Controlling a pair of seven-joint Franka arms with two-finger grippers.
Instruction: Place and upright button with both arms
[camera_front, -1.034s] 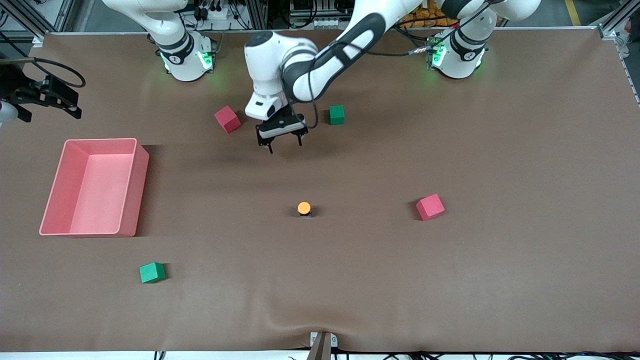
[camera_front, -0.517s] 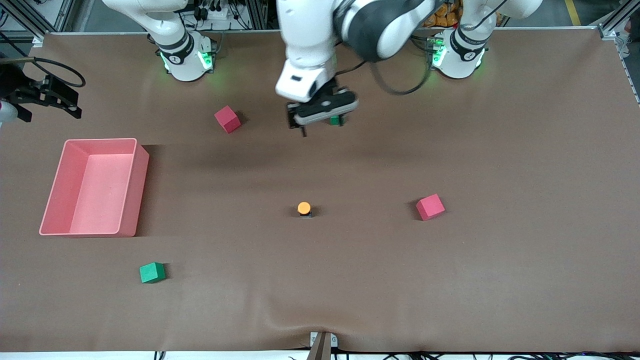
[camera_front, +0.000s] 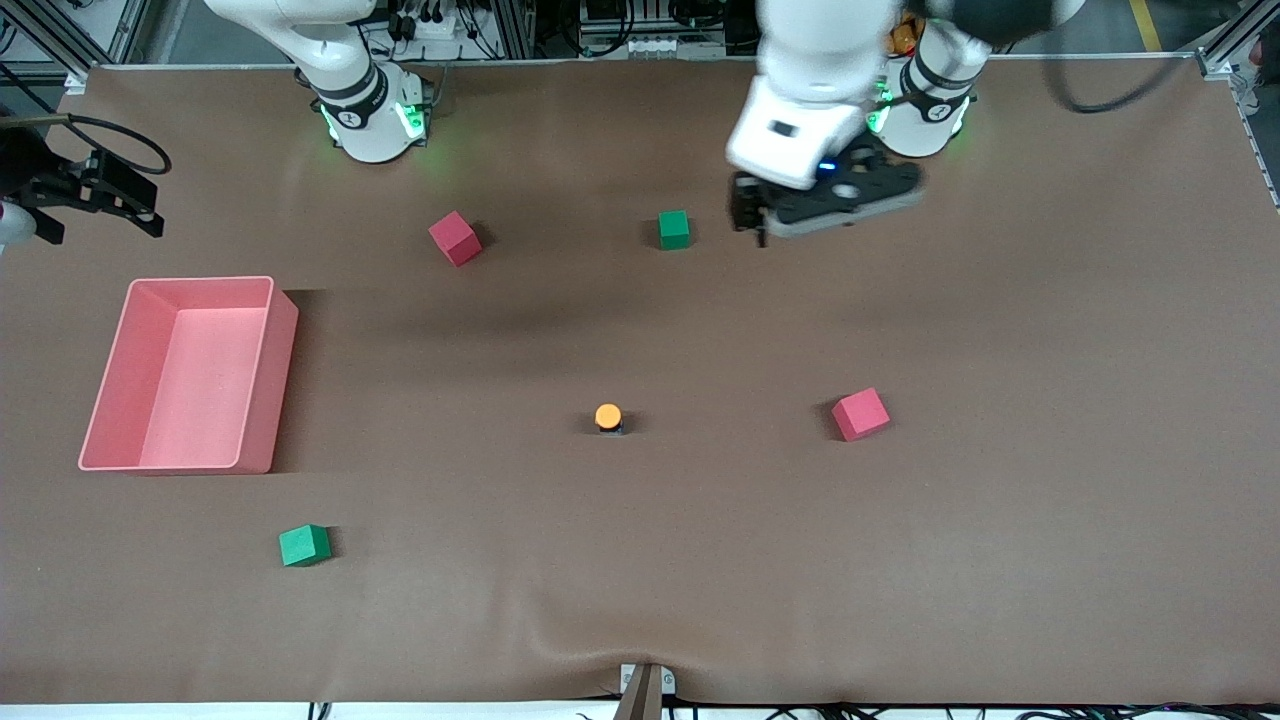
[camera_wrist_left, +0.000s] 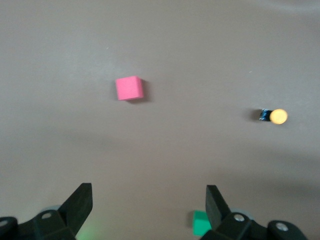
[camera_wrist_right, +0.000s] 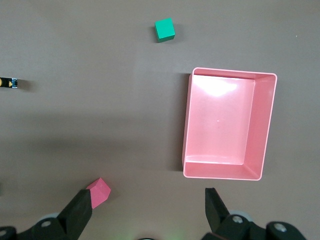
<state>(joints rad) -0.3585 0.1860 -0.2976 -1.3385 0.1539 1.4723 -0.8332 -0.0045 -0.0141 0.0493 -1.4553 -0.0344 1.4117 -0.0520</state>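
Two arms here, and neither one has anything in its claw. Left gripper (camera_front: 790, 215) is up in the air near its own base, fingers spread wide apart with nothing between them, over bare table just beside a green cube (camera_front: 674, 229).

So the button (camera_front: 608, 416) sits alone mid-table, upright with its orange cap on top, well apart from that claw and nearer the front camera than the green cube. A red cube (camera_front: 860, 413) sits level with the button, toward the left arm's end.

Right gripper (camera_wrist_right: 145, 220) waits high up over the right arm's end of the table, fingers also wide apart, looking down on the pink bin (camera_wrist_right: 227, 172), with another red cube (camera_wrist_right: 99, 190) close to its fingertip.
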